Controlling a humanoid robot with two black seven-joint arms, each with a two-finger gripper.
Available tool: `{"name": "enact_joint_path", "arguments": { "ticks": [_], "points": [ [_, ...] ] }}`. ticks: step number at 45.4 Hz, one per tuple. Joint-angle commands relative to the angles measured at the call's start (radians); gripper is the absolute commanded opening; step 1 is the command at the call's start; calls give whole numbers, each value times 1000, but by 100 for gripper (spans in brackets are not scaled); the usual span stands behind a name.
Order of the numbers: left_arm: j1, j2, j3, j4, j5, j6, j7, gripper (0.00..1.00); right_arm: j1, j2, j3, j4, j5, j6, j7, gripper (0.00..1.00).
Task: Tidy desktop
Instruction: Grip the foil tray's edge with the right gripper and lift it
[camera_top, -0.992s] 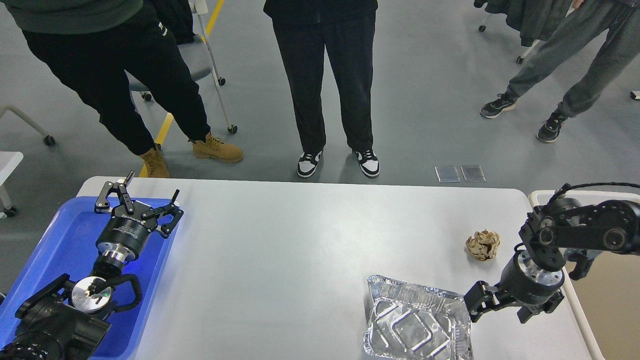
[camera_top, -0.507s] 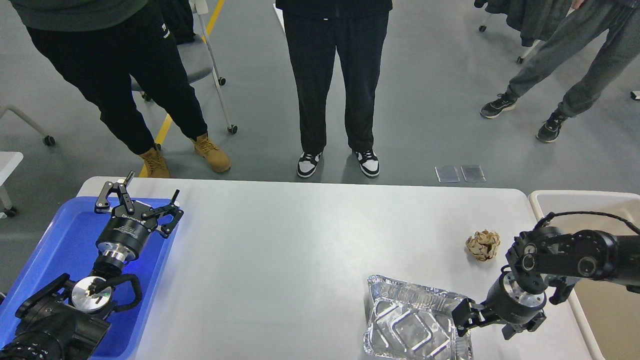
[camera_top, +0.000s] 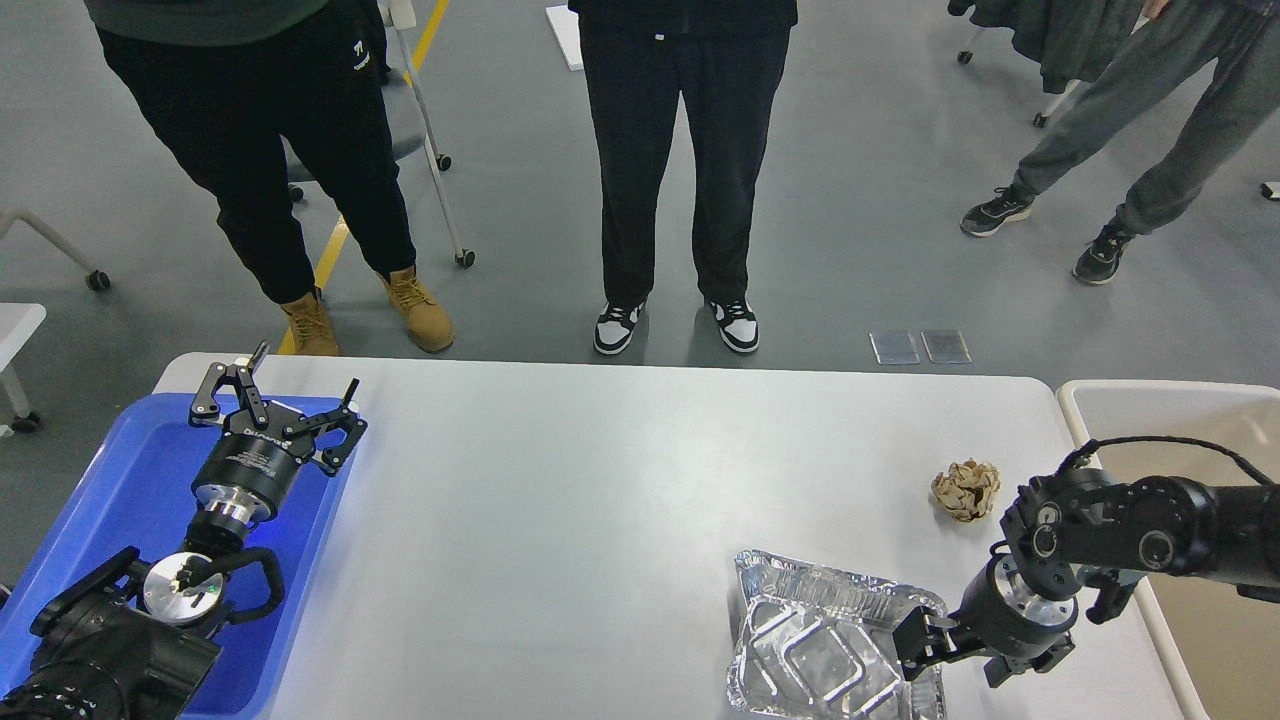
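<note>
The desk (camera_top: 600, 500), a wide light grey-white top with rounded corners, fills the lower part of the view, and three people stand on the grey floor beyond its far edge. A blue tray (camera_top: 120, 500) lies on its left end, and a beige bin (camera_top: 1200, 420) stands just past its right end. Near the front right of the desk sits a crumpled foil container (camera_top: 810, 650), silver and ribbed. The left hand (camera_top: 275, 405) hangs over the tray's far right corner with its fingers spread wide, released and grasping nothing. The right hand (camera_top: 915, 650) lies low at the foil container's right rim, touching or overlapping its edge; it is dark and seen nearly end-on, so I cannot tell whether it is clenched on the foil. A small crumpled ball of brownish paper (camera_top: 966, 490) rests on the desk behind the right arm, well apart from the foil container.
</note>
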Motion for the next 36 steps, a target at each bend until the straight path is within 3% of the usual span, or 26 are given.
{"name": "enact_joint_path", "arguments": {
  "ticks": [1, 4, 9, 11, 13, 36],
  "points": [
    [1, 0, 0, 0, 0, 0, 0, 100, -18, 11, 2, -9, -1, -11, 16, 63],
    [1, 0, 0, 0, 0, 0, 0, 100, -20, 13, 2, -11, -1, -16, 28, 50],
    [-1, 0, 0, 0, 0, 0, -1, 100, -18, 13, 2, -11, -4, -14, 41, 17],
    [-1, 0, 1, 0, 0, 0, -1, 100, -18, 13, 2, -11, -4, -14, 41, 12],
    [1, 0, 0, 0, 0, 0, -1, 100, -18, 11, 2, -9, -4, -14, 42, 0],
    [-1, 0, 0, 0, 0, 0, 0, 100, -18, 16, 20, -2, -21, -36, 44, 0]
  ]
}}
